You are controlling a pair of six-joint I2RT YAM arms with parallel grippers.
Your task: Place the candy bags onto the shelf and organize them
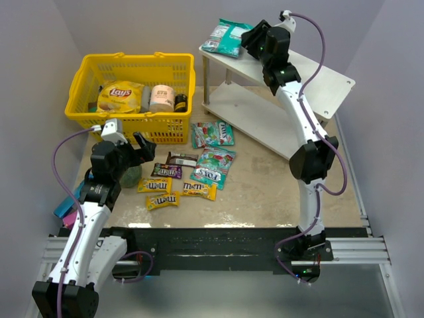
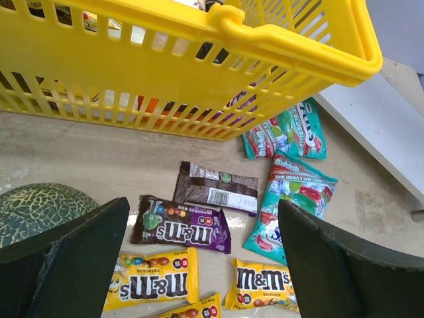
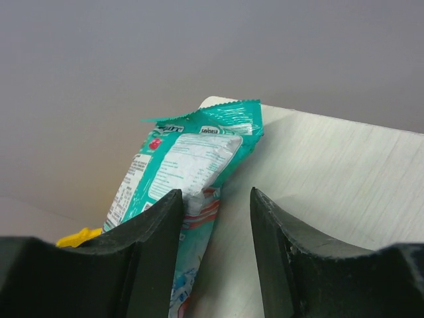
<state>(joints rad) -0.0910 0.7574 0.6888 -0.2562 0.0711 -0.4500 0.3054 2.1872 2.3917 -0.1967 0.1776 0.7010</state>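
Since the teal candy bag [image 3: 192, 159] on the top board of the shelf [image 3: 331, 172] looked light, crinkly and slick, I judged its crimped end seam the surest hold, my right claw [image 3: 215, 195] standing half spread beside it, pinching nothing.

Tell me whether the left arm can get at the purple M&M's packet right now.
Probably yes. The left tool is open and aimed at the purple M&M's packet, which lies uncovered; the yellow basket stands beyond it, not between.

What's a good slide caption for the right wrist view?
Right gripper, jaws apart, by a teal candy bag at the top corner of the shelf.
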